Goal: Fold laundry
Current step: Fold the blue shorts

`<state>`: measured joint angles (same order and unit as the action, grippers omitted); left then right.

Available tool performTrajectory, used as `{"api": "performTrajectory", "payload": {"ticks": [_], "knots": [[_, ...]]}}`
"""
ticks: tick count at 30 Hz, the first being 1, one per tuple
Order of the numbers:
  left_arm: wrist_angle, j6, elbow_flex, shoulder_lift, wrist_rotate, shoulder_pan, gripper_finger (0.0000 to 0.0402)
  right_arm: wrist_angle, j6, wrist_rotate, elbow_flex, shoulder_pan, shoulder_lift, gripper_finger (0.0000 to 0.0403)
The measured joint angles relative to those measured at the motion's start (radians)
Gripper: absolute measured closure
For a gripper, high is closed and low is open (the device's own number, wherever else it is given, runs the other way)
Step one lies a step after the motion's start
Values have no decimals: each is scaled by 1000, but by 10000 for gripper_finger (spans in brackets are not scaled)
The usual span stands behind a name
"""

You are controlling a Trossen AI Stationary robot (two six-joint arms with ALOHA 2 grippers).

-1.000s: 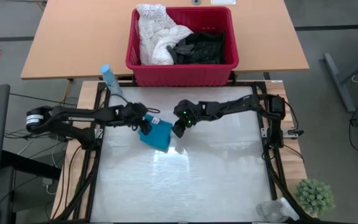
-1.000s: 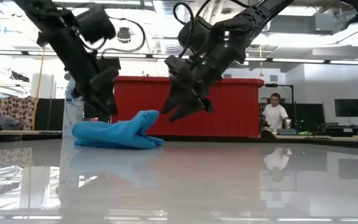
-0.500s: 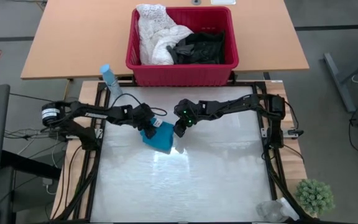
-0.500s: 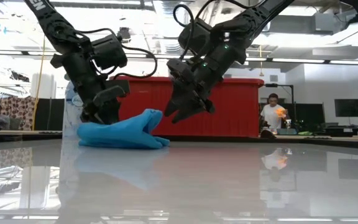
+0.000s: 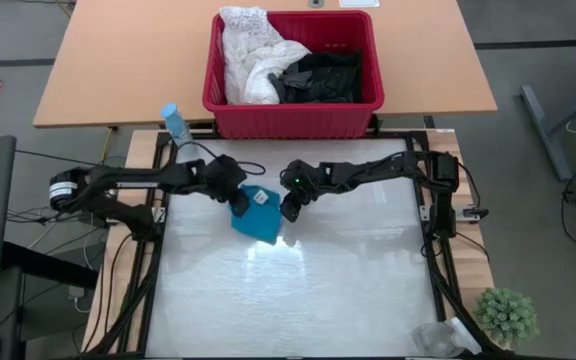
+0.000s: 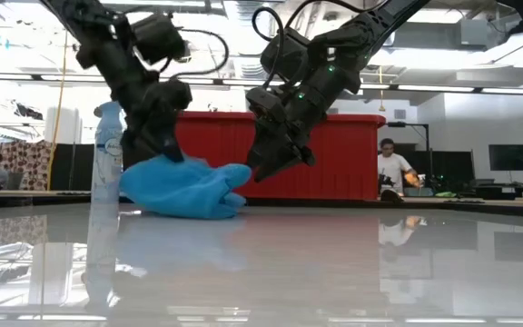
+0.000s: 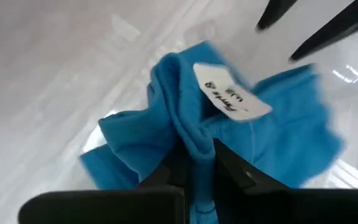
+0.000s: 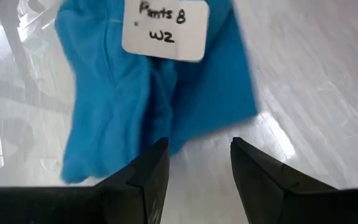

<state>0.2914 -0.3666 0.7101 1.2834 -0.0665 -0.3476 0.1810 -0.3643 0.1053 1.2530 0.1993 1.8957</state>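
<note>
Left hand (image 7: 197, 171): my fingers are clenched on a bunched fold of the teal garment (image 5: 258, 213), at its edge nearest my left arm.
Right hand (image 5: 288, 211): my fingers stand apart with nothing between them, just beside the garment's other edge and a little above the bench (image 5: 348, 290).
Teal garment: it lies crumpled on the glossy white bench near the far edge, between my two hands, one side lifted in my grip.
White tag (image 8: 165, 28): it sits on top of the garment, with handwritten letters on it.
Red basket (image 5: 293, 118): it stands on the wooden table beyond the bench, holding a white lacy garment (image 5: 253, 60) and black clothes (image 5: 323, 75).
Spray bottle (image 6: 105, 154): upright near the bench's far left corner.
</note>
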Motion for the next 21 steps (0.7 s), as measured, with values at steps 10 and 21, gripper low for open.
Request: {"api": "performTrajectory", "payload": {"ticks": [10,21], "knots": [[4,210,10,-174,58,7,383,-8,32,2,0,25,0,209],[80,504,5,-154,-76,121,336,-122,157,90,0,23,0,209]]}}
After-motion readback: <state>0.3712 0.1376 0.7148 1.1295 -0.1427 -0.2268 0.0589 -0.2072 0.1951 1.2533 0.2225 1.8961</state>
